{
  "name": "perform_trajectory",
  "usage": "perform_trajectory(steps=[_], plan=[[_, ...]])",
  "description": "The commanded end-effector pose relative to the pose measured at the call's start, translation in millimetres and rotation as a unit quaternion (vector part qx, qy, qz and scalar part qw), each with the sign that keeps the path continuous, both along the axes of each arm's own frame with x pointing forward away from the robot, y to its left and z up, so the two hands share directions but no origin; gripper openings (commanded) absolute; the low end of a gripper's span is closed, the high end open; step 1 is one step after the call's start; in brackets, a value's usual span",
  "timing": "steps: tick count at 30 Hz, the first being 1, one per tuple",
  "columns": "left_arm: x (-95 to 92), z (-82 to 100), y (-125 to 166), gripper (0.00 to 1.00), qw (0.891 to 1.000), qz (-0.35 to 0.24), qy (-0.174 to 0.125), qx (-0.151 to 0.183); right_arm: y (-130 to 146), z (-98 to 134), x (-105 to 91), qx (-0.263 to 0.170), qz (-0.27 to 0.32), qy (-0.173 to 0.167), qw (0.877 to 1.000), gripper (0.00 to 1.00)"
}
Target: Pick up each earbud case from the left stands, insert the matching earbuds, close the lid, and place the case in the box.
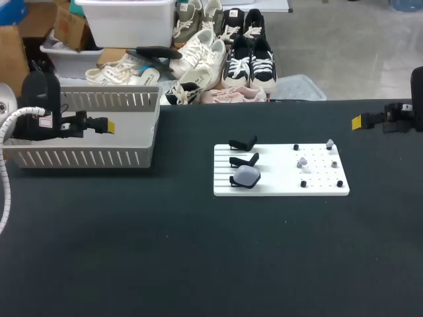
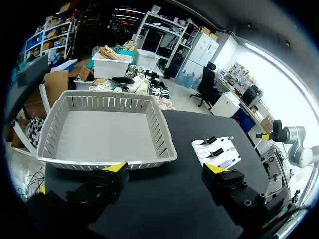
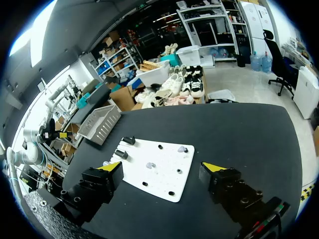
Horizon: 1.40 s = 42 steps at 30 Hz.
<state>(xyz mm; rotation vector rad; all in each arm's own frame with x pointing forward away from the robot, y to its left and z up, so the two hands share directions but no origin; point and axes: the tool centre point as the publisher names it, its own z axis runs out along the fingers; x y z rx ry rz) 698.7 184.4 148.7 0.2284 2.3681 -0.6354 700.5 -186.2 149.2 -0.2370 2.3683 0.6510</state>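
A white board (image 1: 277,183) lies mid-table. At its left end are three black stands: the far two (image 1: 242,143) (image 1: 244,159) are bare, and the nearest holds a pale, closed earbud case (image 1: 247,176). Small earbuds (image 1: 330,143) (image 1: 303,161) lie among black pegs on the board's right half. My left gripper (image 1: 108,125) hangs over the grey basket (image 1: 79,157), open and empty (image 2: 166,169). My right gripper (image 1: 357,121) hovers at the far right, apart from the board, also open and empty (image 3: 162,167). The board (image 3: 164,179) lies to its left.
The slatted basket (image 2: 164,137) stands at the table's far left with nothing seen inside. Black tabletop surrounds the board on all sides. The table's back edge runs just behind the basket and both grippers.
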Motion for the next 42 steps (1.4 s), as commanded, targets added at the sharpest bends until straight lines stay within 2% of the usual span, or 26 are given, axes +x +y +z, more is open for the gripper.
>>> perform_trajectory(steps=[1,10,16,20,25,32,36,38,42], plan=[[1.0,0.9,0.1,1.0,1.0,-0.001,0.002,0.001,-0.7,0.1,0.9,0.0,0.001,0.001,1.0,1.0],[0.1,1.6,-1.4,1.0,1.0,-0.01,0.0,0.004,-0.7,0.1,0.9,0.0,0.001,0.001,1.0,1.0],[1.6,4.1,-16.7,1.0,0.997,-0.06,-0.041,0.033,-0.7,0.1,0.9,0.0,0.001,0.001,1.0,1.0],[4.1,10.8,-29.4,1.0,0.991,-0.105,-0.074,0.032,-0.7,0.1,0.9,0.0,0.001,0.001,1.0,1.0],[7.8,18.3,-45.1,1.0,0.979,-0.174,-0.099,0.028,-0.7,0.1,0.9,0.0,0.001,0.001,1.0,1.0],[11.8,25.1,-66.3,1.0,0.957,-0.245,-0.144,0.052,-0.7,0.1,0.9,0.0,0.001,0.001,1.0,1.0],[8.7,23.8,-79.6,1.0,0.941,-0.29,-0.164,0.06,-0.7,0.1,0.9,0.0,0.001,0.001,1.0,1.0],[4.9,22.2,-87.3,1.0,0.929,-0.321,-0.173,0.063,-0.7,0.1,0.9,0.0,0.001,0.001,1.0,1.0],[-1.9,20.1,-99.0,1.0,0.911,-0.369,-0.178,0.057,-0.7,0.1,0.9,0.0,0.001,0.001,1.0,1.0]])
